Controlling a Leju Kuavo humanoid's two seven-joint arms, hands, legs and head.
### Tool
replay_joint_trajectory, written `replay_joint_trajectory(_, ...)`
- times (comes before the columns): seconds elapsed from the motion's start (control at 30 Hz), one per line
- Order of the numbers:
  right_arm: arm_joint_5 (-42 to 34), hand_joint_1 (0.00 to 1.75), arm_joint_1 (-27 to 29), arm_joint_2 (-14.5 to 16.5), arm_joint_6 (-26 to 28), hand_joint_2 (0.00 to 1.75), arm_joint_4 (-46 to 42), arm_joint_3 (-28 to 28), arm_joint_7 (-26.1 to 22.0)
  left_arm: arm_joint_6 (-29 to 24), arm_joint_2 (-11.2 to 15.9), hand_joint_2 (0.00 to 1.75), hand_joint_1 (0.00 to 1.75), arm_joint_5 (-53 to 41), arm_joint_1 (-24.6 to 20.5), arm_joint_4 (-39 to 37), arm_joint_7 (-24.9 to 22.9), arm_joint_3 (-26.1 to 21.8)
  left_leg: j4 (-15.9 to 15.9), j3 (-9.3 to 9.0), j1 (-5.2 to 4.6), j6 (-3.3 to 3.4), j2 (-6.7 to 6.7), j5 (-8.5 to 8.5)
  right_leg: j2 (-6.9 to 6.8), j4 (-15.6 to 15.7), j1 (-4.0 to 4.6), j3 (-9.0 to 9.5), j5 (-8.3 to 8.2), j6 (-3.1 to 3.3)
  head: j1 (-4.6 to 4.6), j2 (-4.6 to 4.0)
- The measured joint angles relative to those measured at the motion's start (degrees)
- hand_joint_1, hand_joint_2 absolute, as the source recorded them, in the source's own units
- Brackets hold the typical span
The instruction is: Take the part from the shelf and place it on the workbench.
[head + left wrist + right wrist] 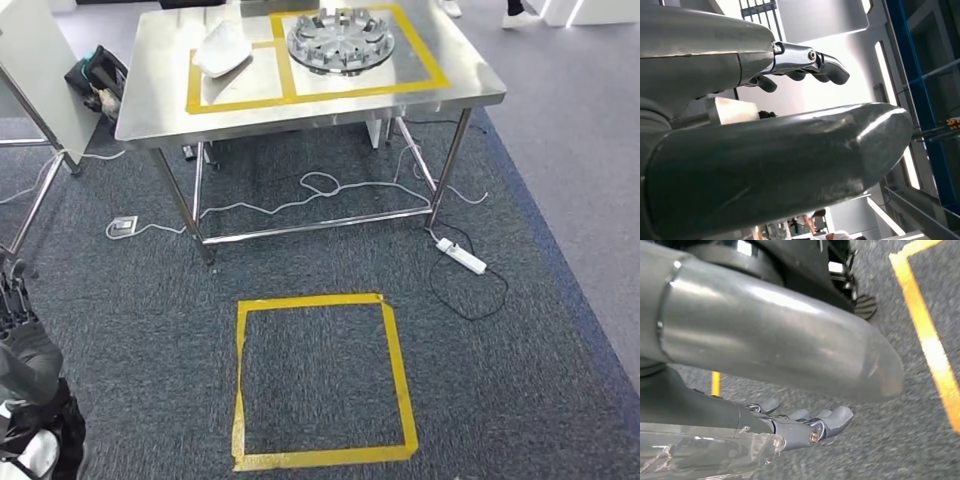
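Low at the left edge of the head view, the robot's left hand (26,350) hangs beside its body; its wrist camera shows the thick grey thumb (791,165) and lighter fingers (817,62) bent at the tips with nothing between them. Ahead stands the stainless steel workbench (151,100), marked with yellow tape rectangles (226,102). A white, shallow, curved part (221,48) lies in the smaller left rectangle, and a round silver spoked metal disc (341,38) rests in the larger right one. White cables (317,195) and a white power strip (462,256) trail on the grey carpet (513,350), and a yellow tape square (321,380) is marked on the floor nearer the robot. On the right side, the right hand (798,427) hangs over the carpet, fingers stretched out, released, grasping nothing.
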State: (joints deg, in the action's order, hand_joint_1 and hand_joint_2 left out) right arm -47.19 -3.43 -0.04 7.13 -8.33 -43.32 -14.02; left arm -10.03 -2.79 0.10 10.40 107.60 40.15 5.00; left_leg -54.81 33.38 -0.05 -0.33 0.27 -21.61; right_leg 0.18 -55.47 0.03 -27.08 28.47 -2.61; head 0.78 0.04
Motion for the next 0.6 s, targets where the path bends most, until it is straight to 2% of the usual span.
replay_joint_trajectory(0.07, -0.01, 0.00, 0.02, 0.01, 0.27, 0.00, 0.00, -0.09, -0.04, -0.19, -0.07, 0.00, 0.00, -0.13, 0.10, 0.01, -0.01, 0.02, -0.41, 0.29, 0.09, -0.57, 0.01, -0.13, 0.02, -0.12, -0.05, -0.69, -0.31, 1.00, 0.02, 0.00)
replay_joint_trajectory(0.1, -0.03, 0.00, 0.03, 0.00, 0.45, 0.00, 0.01, -0.12, -0.04, -0.22, -0.09, 0.00, 0.00, -0.14, 0.17, 0.02, -0.01, 0.02, -1.56, 0.81, 0.14, -0.85, 0.00, -1.22, 0.03, -0.11, -0.11, -0.91, -0.60, 1.49, 0.10, 0.00)
replay_joint_trajectory(0.17, -0.07, 0.00, 0.05, -0.02, 0.67, 0.00, 0.02, -0.16, -0.06, -0.27, -0.09, 0.00, 0.00, -0.14, 0.31, 0.03, -0.01, 0.03, -6.33, 2.78, 0.21, -1.31, -0.06, -4.99, 0.09, -0.09, -0.18, -1.25, -1.24, 2.13, 0.26, 0.00)
replay_joint_trajectory(0.23, -0.08, 0.00, 0.11, -0.02, 0.74, 0.00, 0.02, -0.17, -0.09, -0.27, -0.09, 0.00, 0.00, -0.14, 0.43, 0.02, -0.01, 0.03, -13.22, 5.49, 0.25, -1.55, -0.06, -8.74, 0.33, -0.16, -0.12, -1.79, -1.87, 2.34, 0.31, 0.00)
replay_joint_trajectory(0.27, -0.08, 0.00, 0.18, -0.02, 0.74, 0.00, 0.02, -0.18, -0.09, -0.27, -0.09, 0.00, 0.00, -0.14, 0.51, 0.02, -0.01, 0.03, -15.97, 6.46, 0.24, -1.59, -0.06, -9.71, 0.54, -0.19, -0.08, -2.18, -2.16, 2.36, 0.31, 0.00)
replay_joint_trajectory(0.3, -0.08, 0.00, 0.26, -0.02, 0.74, 0.00, 0.02, -0.19, -0.10, -0.27, -0.09, 0.00, 0.00, -0.14, 0.58, 0.01, -0.01, 0.03, -17.48, 6.79, 0.24, -1.56, -0.07, -9.87, 0.82, -0.22, -0.05, -2.54, -2.42, 2.34, 0.31, 0.00)
replay_joint_trajectory(0.33, -0.08, 0.00, 0.35, -0.01, 0.73, 0.00, 0.02, -0.20, -0.10, -0.27, -0.09, 0.00, 0.00, -0.14, 0.62, 0.01, -0.01, 0.03, -16.97, 6.11, 0.23, -1.45, -0.11, -8.99, 1.16, -0.23, -0.02, -2.80, -2.64, 2.28, 0.31, 0.00)
replay_joint_trajectory(0.37, -0.08, 0.00, 0.39, -0.01, 0.73, 0.00, 0.02, -0.21, -0.10, -0.27, -0.09, 0.00, 0.00, -0.14, 0.64, 0.02, 0.00, 0.03, -14.20, 4.33, 0.23, -1.26, -0.28, -7.29, 1.54, -0.24, -0.01, -2.94, -2.78, 2.20, 0.31, 0.00)
replay_joint_trajectory(0.43, -0.08, 0.00, 0.31, 0.01, 0.73, 0.00, 0.02, -0.22, -0.11, -0.27, -0.10, 0.00, 0.00, -0.14, 0.65, 0.03, 0.00, 0.03, -5.84, -0.66, 0.26, -0.71, -1.61, -4.07, 2.40, -0.32, 0.05, -3.17, -2.99, 1.93, 0.31, 0.00)
replay_joint_trajectory(0.47, -0.08, 0.00, 0.23, 0.01, 0.73, 0.00, 0.02, -0.23, -0.12, -0.27, -0.10, 0.00, 0.00, -0.14, 0.66, 0.03, 0.00, 0.03, -2.64, -2.47, 0.29, -0.50, -2.27, -3.32, 2.84, -0.42, 0.12, -3.40, -3.09, 1.73, 0.29, 0.00)
replay_joint_trajectory(0.5, -0.08, 0.00, 0.17, 0.02, 0.73, 0.00, 0.02, -0.23, -0.13, -0.26, -0.10, 0.00, 0.00, -0.14, 0.66, 0.03, 0.00, 0.03, -0.79, -3.45, 0.31, -0.33, -2.67, -3.22, 3.23, -0.53, 0.17, -3.62, -3.20, 1.49, 0.30, 0.00)
replay_joint_trajectory(0.53, -0.09, 0.00, 0.17, 0.02, 0.74, 0.00, 0.02, -0.24, -0.14, -0.26, -0.10, 0.00, 0.00, -0.14, 0.66, 0.03, 0.00, 0.03, -0.22, -3.65, 0.29, -0.20, -2.60, -3.41, 3.58, -0.61, 0.21, -3.87, -3.32, 1.21, 0.26, 0.00)
replay_joint_trajectory(0.6, -0.12, 0.00, 0.34, -0.04, 0.81, 0.00, 0.03, -0.24, -0.14, -0.26, -0.17, 0.00, 0.00, -0.14, 0.61, 0.03, 0.00, 0.03, 0.02, -3.40, 0.44, 0.23, -1.76, -3.40, 3.87, -0.92, 0.19, -4.48, -3.24, 0.58, 0.25, 0.00)
